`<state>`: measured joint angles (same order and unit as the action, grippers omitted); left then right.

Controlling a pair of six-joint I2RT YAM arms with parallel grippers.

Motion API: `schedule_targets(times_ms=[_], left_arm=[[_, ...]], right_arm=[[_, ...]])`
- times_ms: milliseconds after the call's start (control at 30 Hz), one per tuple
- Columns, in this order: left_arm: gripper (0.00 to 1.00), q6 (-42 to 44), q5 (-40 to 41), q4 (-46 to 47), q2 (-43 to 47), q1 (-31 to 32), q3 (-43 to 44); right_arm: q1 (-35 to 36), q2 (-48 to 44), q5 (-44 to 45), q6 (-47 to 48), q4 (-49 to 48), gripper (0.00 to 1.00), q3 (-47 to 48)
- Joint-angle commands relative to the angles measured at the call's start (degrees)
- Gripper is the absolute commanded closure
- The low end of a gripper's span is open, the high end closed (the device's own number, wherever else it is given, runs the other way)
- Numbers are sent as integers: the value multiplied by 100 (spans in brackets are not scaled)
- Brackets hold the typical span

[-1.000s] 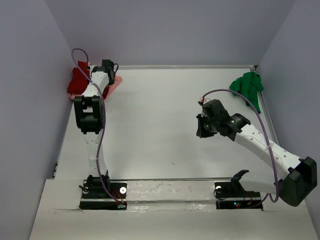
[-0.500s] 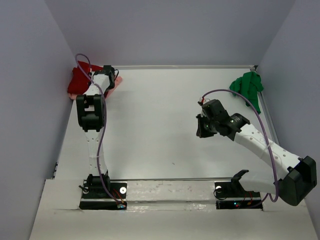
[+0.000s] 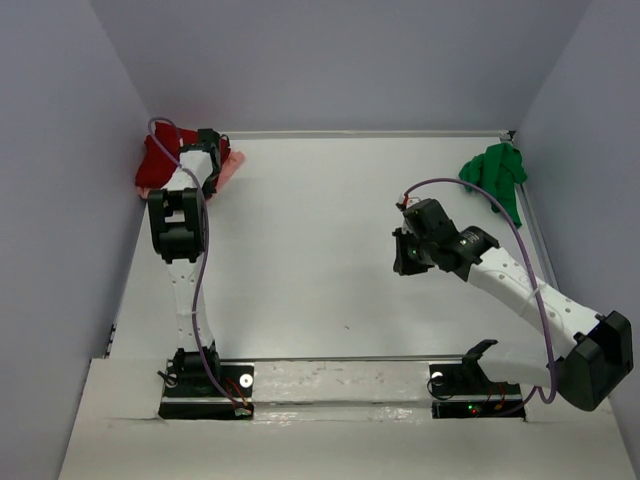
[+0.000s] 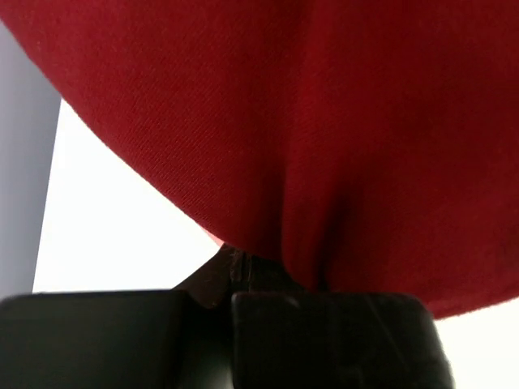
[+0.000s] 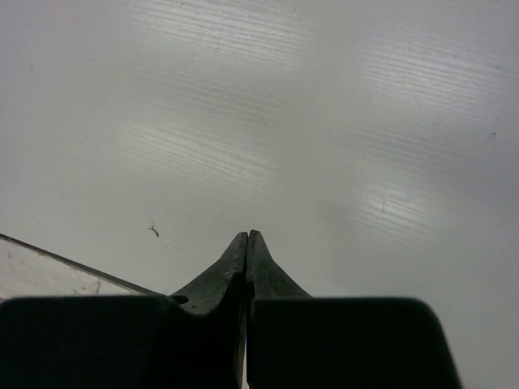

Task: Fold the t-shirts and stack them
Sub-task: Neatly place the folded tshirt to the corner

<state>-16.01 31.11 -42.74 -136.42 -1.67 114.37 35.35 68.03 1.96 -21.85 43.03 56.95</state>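
My right gripper (image 5: 246, 243) is pressed shut on nothing, above the white table (image 3: 300, 230). Farther out, in the far left corner, my left gripper (image 4: 235, 263) pinches the dark red cloth t-shirt (image 4: 365, 121), with the pale salmon pink t-shirt (image 3: 231, 168) just beside it. The crumpled bright green t-shirt (image 3: 495, 172) lies at the far right edge.

Bright, even light; mild glare

White table (image 3: 320, 230) holds red shirt (image 3: 152, 172), pink shirt (image 3: 232, 170), green shirt (image 3: 495, 172).
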Motion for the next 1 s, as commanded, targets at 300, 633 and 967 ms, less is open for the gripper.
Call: schedule_targets(times_ms=[300, 633, 967], left_arm=[[100, 379, -1880, 653, -306, 53, 542], [100, 599, -2381, 574, -912, 588, 1439], [100, 573, -2067, 530, -922, 818, 1326]], right_arm=[[59, 211, 94, -13, -84, 100, 229], [59, 580, 68, -57, -92, 100, 431], [59, 703, -20, -48, -119, 100, 484]])
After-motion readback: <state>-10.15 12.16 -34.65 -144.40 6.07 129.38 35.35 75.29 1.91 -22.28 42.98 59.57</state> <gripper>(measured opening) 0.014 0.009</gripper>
